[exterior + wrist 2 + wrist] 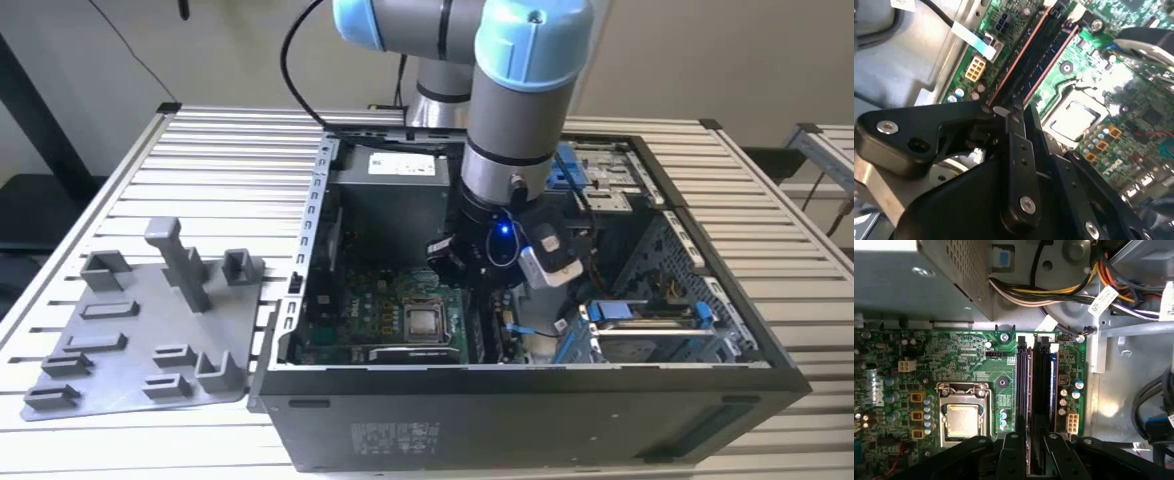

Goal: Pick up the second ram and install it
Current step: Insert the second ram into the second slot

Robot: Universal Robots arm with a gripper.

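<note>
Installation is the step we judge in hand: our gripper (1036, 452) sits low over the motherboard (969, 360), fingers narrowed on what looks like the second ram (1037, 390), standing in its slot directly beneath. Next we need straight, even downward pressure.

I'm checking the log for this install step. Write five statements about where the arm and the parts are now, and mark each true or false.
1. The gripper is down inside the open computer case, over the motherboard's long memory slots. True.
2. The grey fixture plate lies inside the case. False: it lies on the slatted table, at the exterior view's left of the case.
3. The processor socket sits beside the slots. True.
4. The case lies closed. False: its side is open, with the green motherboard exposed.
5. A memory stick stands on the fixture plate. False: I see none there.
</note>
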